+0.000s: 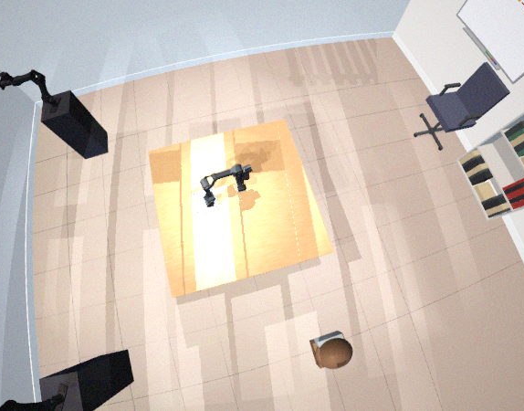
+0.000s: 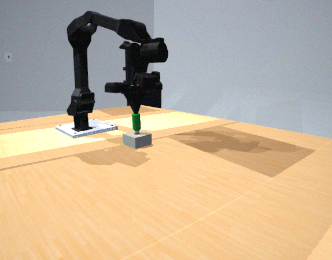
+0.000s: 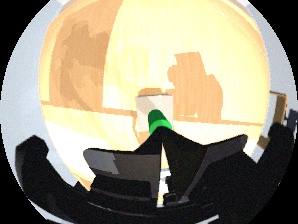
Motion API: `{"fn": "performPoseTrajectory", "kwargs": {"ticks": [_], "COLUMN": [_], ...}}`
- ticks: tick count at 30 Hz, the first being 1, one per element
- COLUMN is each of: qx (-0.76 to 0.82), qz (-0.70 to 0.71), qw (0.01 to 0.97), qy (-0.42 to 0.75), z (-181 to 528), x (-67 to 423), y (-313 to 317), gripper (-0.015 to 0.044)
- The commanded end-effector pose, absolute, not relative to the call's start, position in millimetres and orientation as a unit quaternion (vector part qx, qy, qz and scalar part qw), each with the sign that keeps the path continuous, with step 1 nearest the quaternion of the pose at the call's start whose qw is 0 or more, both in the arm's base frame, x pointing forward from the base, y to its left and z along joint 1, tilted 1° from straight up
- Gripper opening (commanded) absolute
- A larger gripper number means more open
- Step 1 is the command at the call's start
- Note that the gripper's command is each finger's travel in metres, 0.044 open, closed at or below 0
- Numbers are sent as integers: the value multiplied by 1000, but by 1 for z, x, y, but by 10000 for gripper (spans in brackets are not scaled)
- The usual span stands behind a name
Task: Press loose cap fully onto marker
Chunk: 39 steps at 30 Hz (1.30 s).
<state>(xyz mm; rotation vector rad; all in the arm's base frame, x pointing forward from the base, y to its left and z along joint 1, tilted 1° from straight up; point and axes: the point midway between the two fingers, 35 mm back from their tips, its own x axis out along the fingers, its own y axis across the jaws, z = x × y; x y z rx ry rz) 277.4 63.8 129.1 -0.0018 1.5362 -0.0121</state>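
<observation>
A green cap (image 2: 136, 122) (image 3: 158, 121) sits on the marker, which stands upright in the grey holder block (image 2: 137, 140) on the wooden table (image 2: 195, 188) (image 1: 271, 228). Only a sliver of the marker shows between the cap and the block. My gripper (image 2: 135, 111) (image 3: 161, 137) (image 1: 240, 186) is shut with nothing between its fingers. It points straight down and its closed tips rest on or just above the top of the cap. In the overhead view the cap and block are hidden under the arm.
The arm's white base plate (image 2: 86, 129) (image 1: 203, 203) lies left of and behind the block. Off the table stand black cabinets (image 1: 75, 123), an office chair (image 1: 463, 105) and a shelf (image 1: 504, 178).
</observation>
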Motion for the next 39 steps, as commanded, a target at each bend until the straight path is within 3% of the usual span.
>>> {"fn": "performPoseTrajectory", "kwargs": {"ticks": [1, 10, 18, 22, 39], "qx": [-2, 0, 0, 0, 0], "qz": [-4, -5, -5, -5, -5], "qw": [716, 721, 721, 721, 721], "qy": [698, 693, 693, 693, 693], "z": [120, 128, 208, 215, 215], "x": [276, 279, 277, 276, 276], "y": [64, 64, 65, 65, 65], "gripper": [0, 0, 0, 0, 440]}}
